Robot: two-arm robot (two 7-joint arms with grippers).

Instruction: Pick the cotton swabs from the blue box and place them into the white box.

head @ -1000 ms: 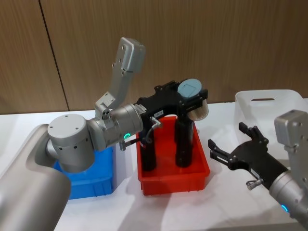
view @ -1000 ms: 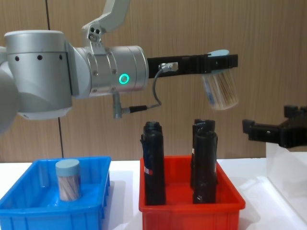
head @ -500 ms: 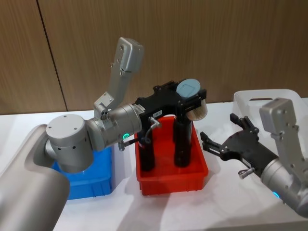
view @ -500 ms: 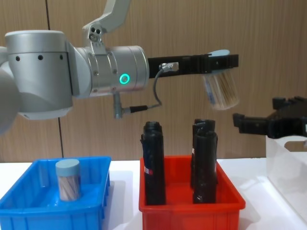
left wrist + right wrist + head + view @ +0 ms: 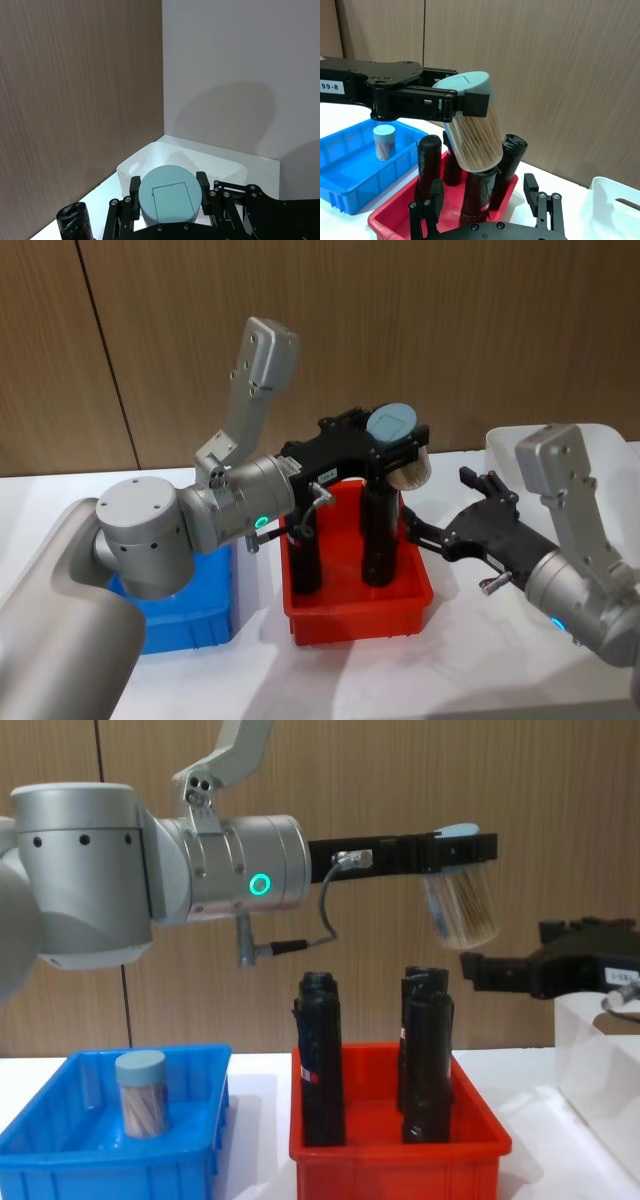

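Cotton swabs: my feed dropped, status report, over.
Left gripper shut on cotton swab tub, high over red bin. Right gripper open, close by. Second tub in blue box. Black rolls stand beneath.

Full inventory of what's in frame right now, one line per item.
table: 1, white, under the bins
blue box: 1, blue, left
red bin: 1, red, middle
white box: 1, translucent white, right
black rolls: at least 3, black, upright in red bin
held swab tub: 1, clear, grey-blue lid, in the air above red bin
second swab tub: 1, same colours, standing in blue box
left gripper: 1, black, fingers shut on held swab tub
right gripper: 1, black, fingers open, right of held swab tub, apart
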